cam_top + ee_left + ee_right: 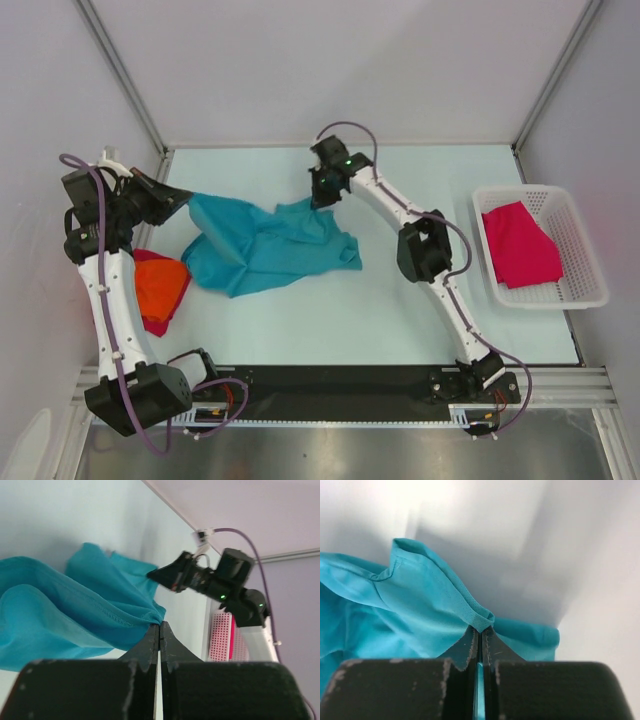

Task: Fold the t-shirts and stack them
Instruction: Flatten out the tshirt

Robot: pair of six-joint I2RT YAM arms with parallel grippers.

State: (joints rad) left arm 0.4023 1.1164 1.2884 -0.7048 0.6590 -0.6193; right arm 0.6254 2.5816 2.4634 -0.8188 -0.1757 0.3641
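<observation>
Pinching a stitched edge of the teal t-shirt [270, 245], the left gripper [159, 626] has its jaws pressed together on the cloth at the shirt's far-left corner, as seen from above. The right gripper [480, 629] is likewise clamped on a folded hem at the shirt's far edge, near the middle of the table, with a sliver of teal showing between its jaws. From the two grips the shirt hangs and sags in rumpled folds onto the pale table [400, 310]. Just beside it, at the left edge under the left arm, an orange t-shirt [165, 285] lies bunched on a dark red t-shirt [155, 322]. Well apart on the right, a magenta-pink t-shirt [520, 245] lies inside a white lattice basket [590, 285].
</observation>
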